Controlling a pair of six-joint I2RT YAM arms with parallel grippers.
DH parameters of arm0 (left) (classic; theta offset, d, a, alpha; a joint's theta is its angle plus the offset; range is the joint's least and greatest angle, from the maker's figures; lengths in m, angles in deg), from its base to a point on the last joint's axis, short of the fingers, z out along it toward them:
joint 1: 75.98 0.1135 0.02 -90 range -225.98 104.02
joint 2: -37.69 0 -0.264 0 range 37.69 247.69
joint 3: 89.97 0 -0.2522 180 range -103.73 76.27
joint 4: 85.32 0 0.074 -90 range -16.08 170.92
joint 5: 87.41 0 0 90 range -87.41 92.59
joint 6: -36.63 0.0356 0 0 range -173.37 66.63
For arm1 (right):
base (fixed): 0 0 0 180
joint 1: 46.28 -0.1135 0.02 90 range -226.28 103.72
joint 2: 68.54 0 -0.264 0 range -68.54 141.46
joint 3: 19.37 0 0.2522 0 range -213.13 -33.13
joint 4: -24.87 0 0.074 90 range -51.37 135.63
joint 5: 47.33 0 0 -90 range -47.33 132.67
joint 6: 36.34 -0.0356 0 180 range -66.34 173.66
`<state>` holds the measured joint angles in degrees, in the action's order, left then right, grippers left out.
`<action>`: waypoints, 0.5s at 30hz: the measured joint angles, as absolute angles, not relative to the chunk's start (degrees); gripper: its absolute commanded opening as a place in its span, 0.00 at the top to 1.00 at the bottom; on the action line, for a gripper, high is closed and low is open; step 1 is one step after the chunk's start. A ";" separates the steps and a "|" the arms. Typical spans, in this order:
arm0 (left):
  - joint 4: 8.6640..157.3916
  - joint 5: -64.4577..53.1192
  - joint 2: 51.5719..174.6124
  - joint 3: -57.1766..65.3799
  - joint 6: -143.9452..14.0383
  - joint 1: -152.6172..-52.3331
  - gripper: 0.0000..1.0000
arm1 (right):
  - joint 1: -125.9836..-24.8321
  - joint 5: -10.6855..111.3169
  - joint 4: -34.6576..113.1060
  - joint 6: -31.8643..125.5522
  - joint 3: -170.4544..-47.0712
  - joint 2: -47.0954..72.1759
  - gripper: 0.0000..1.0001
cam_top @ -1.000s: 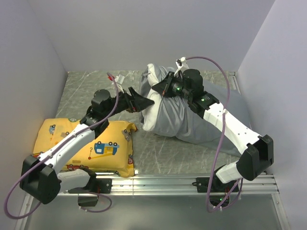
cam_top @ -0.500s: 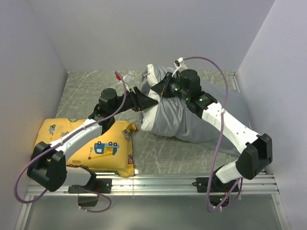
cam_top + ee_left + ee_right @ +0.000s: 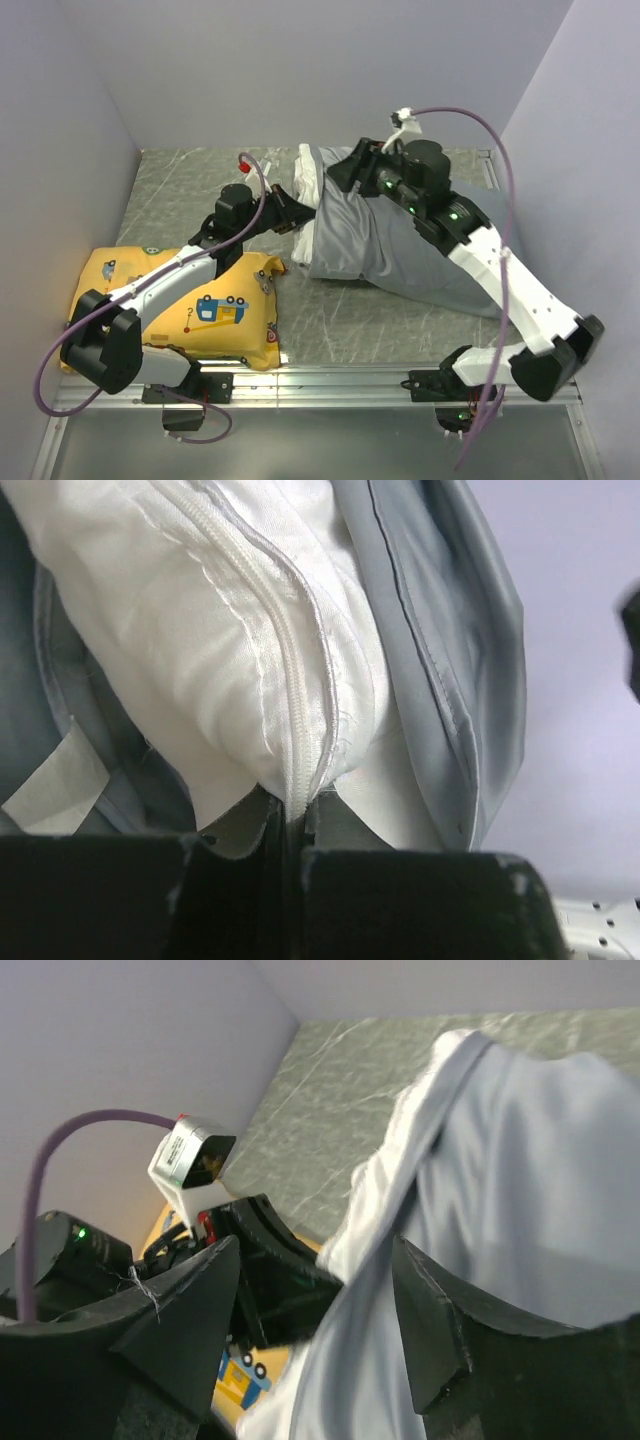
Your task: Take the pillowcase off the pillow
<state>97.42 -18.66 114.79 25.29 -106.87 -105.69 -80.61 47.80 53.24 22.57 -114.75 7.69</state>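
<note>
pillow (image 3: pixel 306 172) mostly hidden, sheathed in pillowcase (image 3: pixel 385 240)

Matt grey wrinkled cloth pillowcase (image 3: pixel 390 250), smooth white woven pillow (image 3: pixel 200 660), faintly glossy marbled tabletop (image 3: pixel 190 175).

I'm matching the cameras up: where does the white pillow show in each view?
Top external: pillow, white end, upper centre.
Left wrist: pillow fills the centre, zip seam running down.
Right wrist: pillow, pale strip through the centre.
Shared landmark: grey pillowcase, on its right in every view.
</note>
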 measured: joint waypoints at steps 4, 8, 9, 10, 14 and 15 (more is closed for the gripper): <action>94.49 -15.93 114.79 23.89 -106.80 -105.69 1.00 | -80.65 41.61 57.46 24.42 -111.06 0.65 0.29; 91.99 -14.42 114.79 21.84 -106.61 -105.82 1.00 | -80.65 37.42 60.21 25.47 -104.22 -2.76 0.37; 91.62 -14.27 114.79 21.33 -106.58 -105.84 1.00 | -80.65 37.31 60.61 25.69 -103.08 -2.32 0.45; 91.12 -14.23 114.79 20.90 -106.52 -105.87 1.00 | -80.65 37.13 61.17 26.11 -102.27 -1.43 0.54; 87.51 -13.40 114.83 19.13 -105.10 -105.54 1.00 | -79.91 34.12 62.35 26.61 -101.99 2.68 1.00; 86.46 -13.35 114.83 18.95 -104.97 -105.17 1.00 | -79.14 34.21 62.31 26.24 -102.01 3.14 1.00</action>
